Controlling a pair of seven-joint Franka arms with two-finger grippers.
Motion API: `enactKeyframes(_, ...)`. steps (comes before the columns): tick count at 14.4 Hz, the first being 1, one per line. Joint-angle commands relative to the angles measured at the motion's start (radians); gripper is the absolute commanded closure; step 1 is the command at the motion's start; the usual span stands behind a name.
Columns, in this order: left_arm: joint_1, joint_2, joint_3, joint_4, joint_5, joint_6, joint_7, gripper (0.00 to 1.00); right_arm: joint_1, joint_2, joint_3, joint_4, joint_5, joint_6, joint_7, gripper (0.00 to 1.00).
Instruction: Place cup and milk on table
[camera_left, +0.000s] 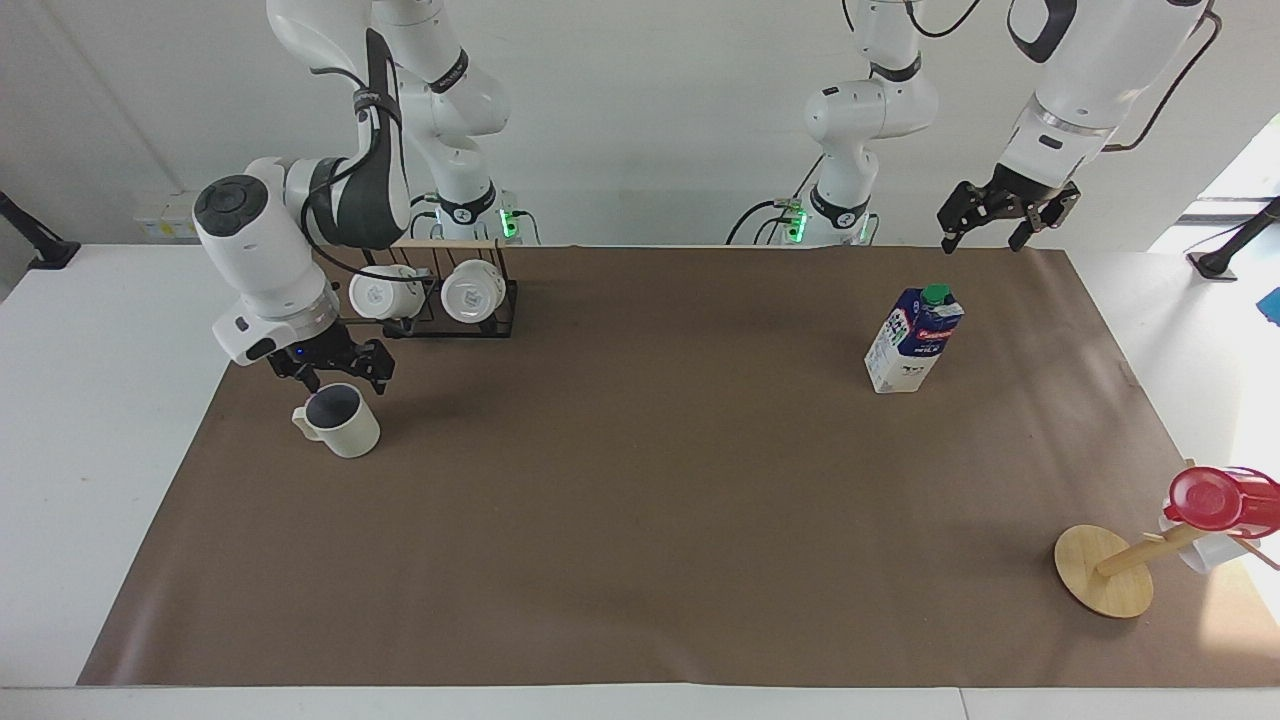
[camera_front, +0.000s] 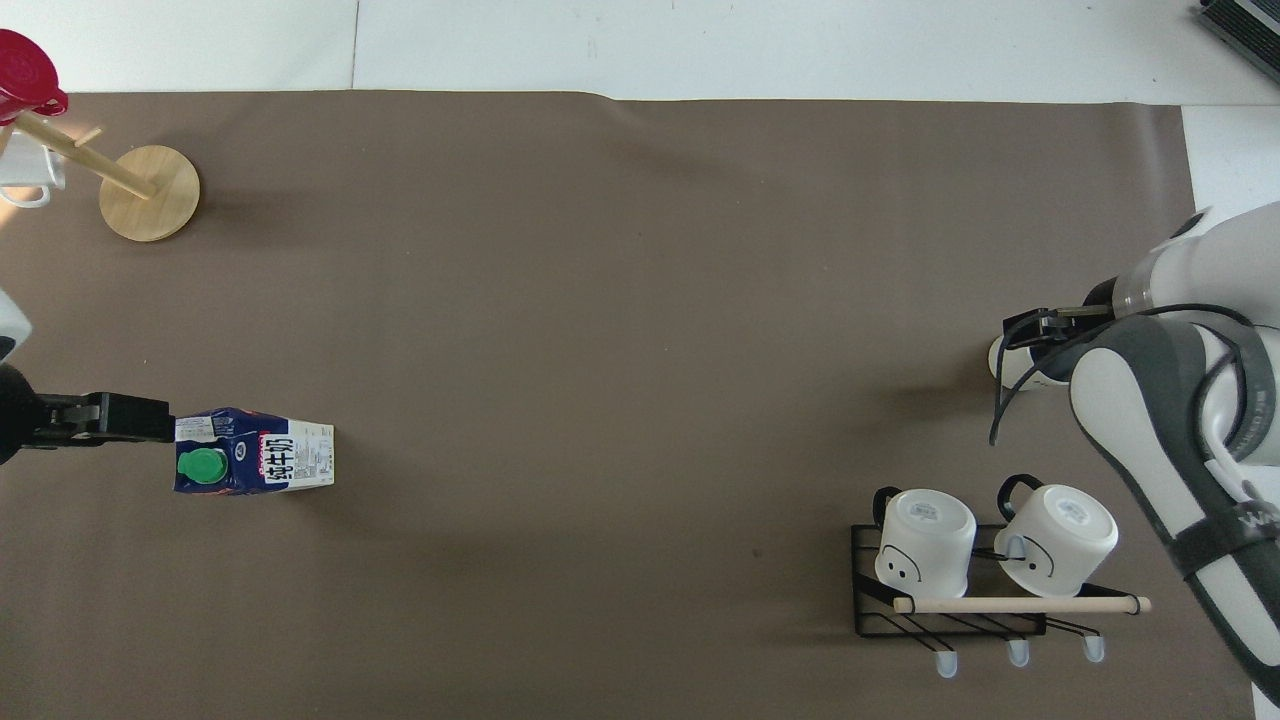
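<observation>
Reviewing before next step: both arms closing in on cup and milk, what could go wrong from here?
1. The right claw is open just above the cup rim; a finger landing on the rim could tip or shove it.
2. The left claw is open above the tall milk; a sideways bump near its top might topple it.

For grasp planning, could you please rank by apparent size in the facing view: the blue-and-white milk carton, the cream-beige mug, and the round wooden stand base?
1. Blue-and-white milk carton, largest.
2. Round wooden stand base looks larger than the cream-beige mug, which is smallest.
</observation>
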Motion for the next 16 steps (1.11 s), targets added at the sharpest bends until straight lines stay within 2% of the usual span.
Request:
enactKeyframes(1,-0.001,-0.034,0.001,-0.096,-0.003,0.085,0.001,0.00,-0.013,0.015,0.008,-0.039,-0.003,0.058,-0.029,0.00)
enactKeyframes(8,-0.026,-0.055,-0.001,-0.193,-0.003,0.142,-0.001,0.00,-0.011,0.055,0.008,-0.079,-0.003,0.125,-0.030,0.00)
enactKeyframes(9,-0.026,-0.054,-0.001,-0.194,-0.003,0.147,-0.001,0.00,-0.011,0.055,0.008,-0.080,-0.003,0.125,-0.030,0.09)
enactKeyframes(10,-0.026,-0.054,-0.001,-0.199,-0.003,0.157,-0.001,0.00,-0.010,0.055,0.008,-0.080,-0.003,0.125,-0.033,0.36)
enactKeyframes(11,-0.026,-0.054,-0.001,-0.206,-0.003,0.174,-0.001,0.00,-0.010,0.055,0.008,-0.080,-0.003,0.125,-0.041,0.87)
enactKeyframes(12,-0.032,-0.052,-0.002,-0.209,-0.003,0.190,-0.001,0.00,-0.008,0.055,0.008,-0.080,-0.003,0.125,-0.041,1.00)
enactKeyframes(16,-0.036,-0.054,-0.002,-0.241,-0.002,0.205,-0.002,0.00,-0.006,0.057,0.008,-0.073,-0.003,0.122,-0.034,1.00)
